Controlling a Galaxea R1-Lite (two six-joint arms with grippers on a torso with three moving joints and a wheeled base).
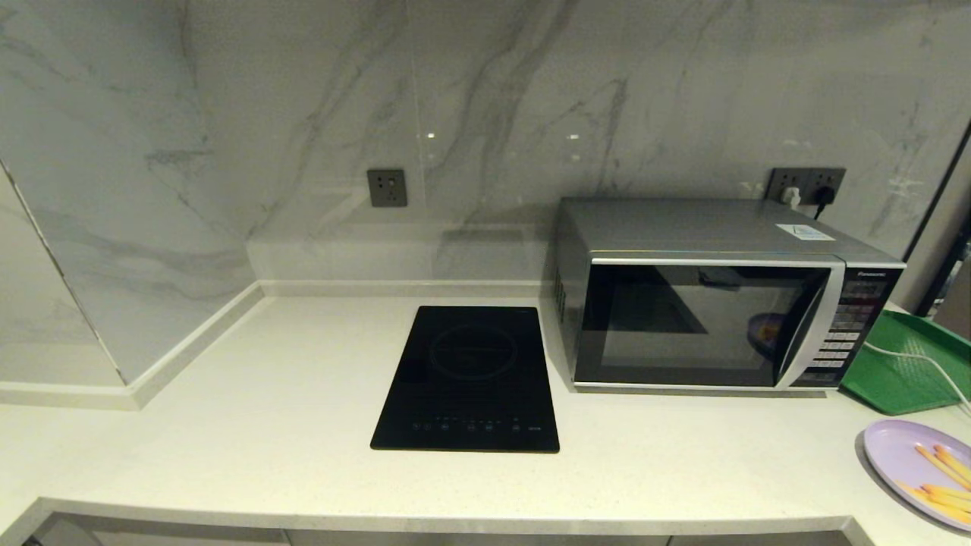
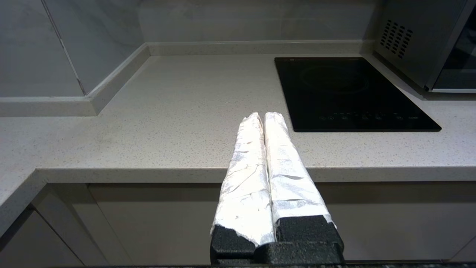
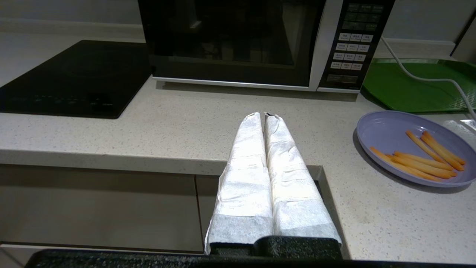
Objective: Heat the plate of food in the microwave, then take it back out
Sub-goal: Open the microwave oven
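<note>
The silver microwave [image 1: 713,303] stands at the back right of the counter, its dark door closed, also seen as the microwave [image 3: 260,41] in the right wrist view. The lavender plate of food [image 1: 922,466] lies at the counter's front right edge with several yellow-orange sticks; the right wrist view shows the plate of food [image 3: 412,147] too. My right gripper [image 3: 263,114] is shut and empty, hovering at the counter's front edge, left of the plate. My left gripper [image 2: 262,114] is shut and empty over the front edge, left of the hob. Neither arm shows in the head view.
A flat black induction hob [image 1: 470,379] is set in the counter's middle. A green tray [image 1: 906,368] lies right of the microwave with a white cable [image 1: 922,362] running over it. Marble walls close the back and left. Wall sockets [image 1: 804,186] sit behind the microwave.
</note>
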